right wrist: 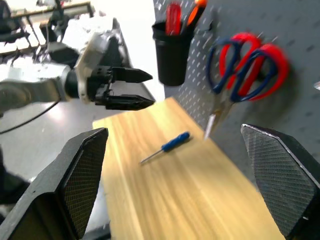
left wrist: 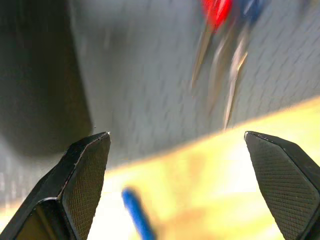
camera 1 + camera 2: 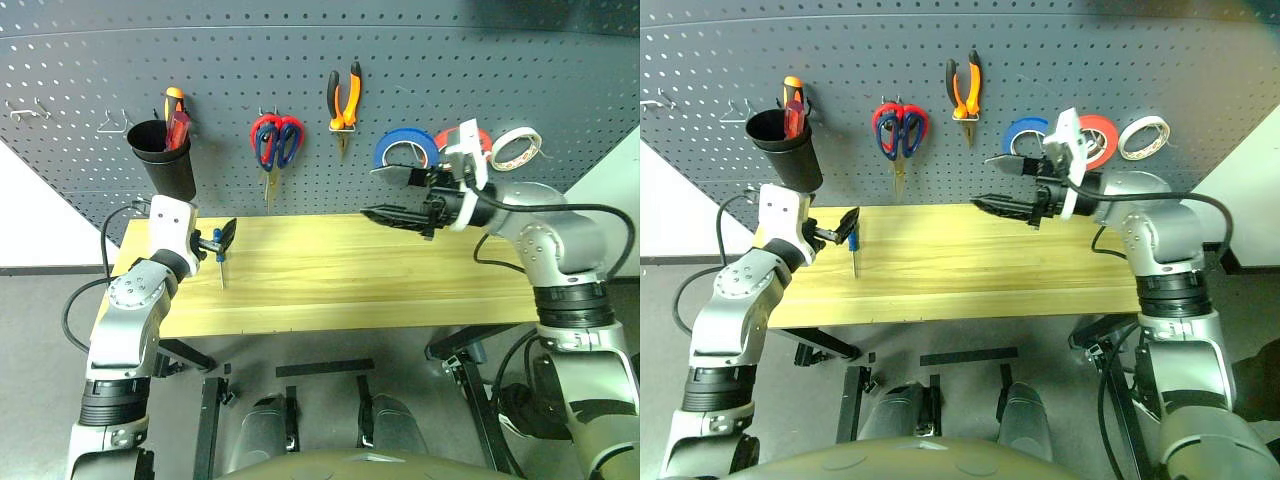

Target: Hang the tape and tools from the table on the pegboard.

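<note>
The small blue-handled screwdriver (image 3: 219, 257) lies loose on the light wood table (image 3: 350, 285) near its left end. My left gripper (image 3: 225, 238) hovers well above it, open and empty. On the pegboard (image 3: 450, 60) hang the blue tape (image 3: 400, 136), the orange-and-black pliers (image 3: 343, 122) and the dark-handled scissors (image 3: 266, 150), which share a hook with a red-handled pair. My right gripper (image 3: 980, 182) is open and empty, held level above the table's right half, pointing left, in front of the blue tape.
A black cup (image 3: 165, 160) on the pegboard's left holds an orange-red screwdriver. A red tape ring (image 3: 1102, 135) and a whitish one (image 3: 515, 148) hang to the right of the blue tape. Bare hooks (image 3: 112, 125) sit at the far left of the board.
</note>
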`<action>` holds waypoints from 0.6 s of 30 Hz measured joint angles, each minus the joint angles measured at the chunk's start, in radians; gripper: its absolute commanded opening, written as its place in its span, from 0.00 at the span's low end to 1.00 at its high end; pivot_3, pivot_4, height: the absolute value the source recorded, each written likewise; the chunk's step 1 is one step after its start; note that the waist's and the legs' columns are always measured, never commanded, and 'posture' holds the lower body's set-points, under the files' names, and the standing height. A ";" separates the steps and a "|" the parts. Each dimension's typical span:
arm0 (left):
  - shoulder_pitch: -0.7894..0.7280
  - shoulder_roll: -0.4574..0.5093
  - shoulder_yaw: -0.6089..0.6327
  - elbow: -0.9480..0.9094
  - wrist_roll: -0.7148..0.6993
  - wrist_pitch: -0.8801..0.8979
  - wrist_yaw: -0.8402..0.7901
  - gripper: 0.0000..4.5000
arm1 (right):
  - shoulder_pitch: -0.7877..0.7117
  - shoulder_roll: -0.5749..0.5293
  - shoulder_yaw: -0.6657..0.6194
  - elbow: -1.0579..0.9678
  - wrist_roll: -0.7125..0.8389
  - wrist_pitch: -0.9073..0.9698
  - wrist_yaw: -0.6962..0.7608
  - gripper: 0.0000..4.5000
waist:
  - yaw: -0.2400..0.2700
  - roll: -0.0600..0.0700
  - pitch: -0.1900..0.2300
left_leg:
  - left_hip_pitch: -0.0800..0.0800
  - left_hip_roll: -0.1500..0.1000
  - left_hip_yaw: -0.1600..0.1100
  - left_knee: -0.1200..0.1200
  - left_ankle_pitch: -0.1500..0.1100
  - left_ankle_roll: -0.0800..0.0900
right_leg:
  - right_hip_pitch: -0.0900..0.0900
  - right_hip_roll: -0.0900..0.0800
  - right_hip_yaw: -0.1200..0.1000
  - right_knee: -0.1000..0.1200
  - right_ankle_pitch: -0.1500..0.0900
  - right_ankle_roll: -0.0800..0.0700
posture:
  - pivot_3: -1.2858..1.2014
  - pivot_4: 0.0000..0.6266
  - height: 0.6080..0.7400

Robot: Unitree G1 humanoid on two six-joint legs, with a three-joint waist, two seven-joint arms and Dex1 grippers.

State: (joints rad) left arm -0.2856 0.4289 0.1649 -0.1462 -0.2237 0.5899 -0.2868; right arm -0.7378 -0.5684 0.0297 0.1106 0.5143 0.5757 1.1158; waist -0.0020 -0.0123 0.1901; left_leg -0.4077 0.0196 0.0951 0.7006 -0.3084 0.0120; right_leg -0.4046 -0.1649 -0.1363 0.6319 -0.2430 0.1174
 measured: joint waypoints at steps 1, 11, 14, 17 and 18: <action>-0.030 -0.007 0.015 0.026 -0.009 0.060 0.020 1.00 | -0.016 0.008 0.020 0.024 -0.015 -0.004 -0.002 1.00 | 0.001 0.000 0.001 | 0.000 0.000 0.000 0.000 0.000 0.000 | 0.000 0.000 0.000 0.000 0.000 0.000 | 0.54 0.29 1.00; -0.225 -0.011 0.053 0.356 0.025 0.199 0.155 1.00 | -0.149 0.068 0.099 0.284 -0.148 -0.145 0.070 1.00 | 0.016 -0.001 0.019 | 0.000 -0.001 -0.002 -0.001 0.000 0.000 | 0.000 0.001 0.000 -0.002 0.000 0.000 | 0.55 0.43 1.00; -0.281 -0.030 0.056 0.458 0.038 0.201 0.195 1.00 | -0.174 0.101 0.124 0.349 -0.190 -0.206 0.079 1.00 | 0.015 0.000 0.034 | 0.000 -0.001 -0.003 -0.001 0.000 -0.001 | 0.000 0.001 -0.001 -0.001 0.000 0.000 | 0.54 0.45 1.00; -0.318 -0.046 0.065 0.523 0.040 0.186 0.233 1.00 | -0.184 0.122 0.135 0.379 -0.222 -0.244 0.084 1.00 | 0.014 -0.001 0.053 | -0.001 -0.001 -0.003 -0.002 0.000 -0.001 | 0.000 0.001 -0.001 -0.001 0.000 0.000 | 0.54 0.50 1.00; -0.329 -0.046 0.070 0.541 0.040 0.184 0.242 1.00 | -0.187 0.128 0.139 0.385 -0.228 -0.248 0.088 1.00 | 0.014 -0.001 0.060 | -0.001 -0.001 -0.003 -0.002 0.000 -0.001 | 0.000 0.001 -0.001 -0.001 0.000 0.000 | 0.54 0.52 1.00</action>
State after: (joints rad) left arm -0.6148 0.3830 0.2348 0.3948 -0.1837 0.7740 -0.0449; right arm -0.9250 -0.4405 0.1683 0.4954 0.2861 0.3280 1.2034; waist 0.0119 -0.0136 0.2500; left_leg -0.4085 0.0185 0.0917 0.6991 -0.3081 0.0113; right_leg -0.4051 -0.1642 -0.1373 0.6308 -0.2432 0.1174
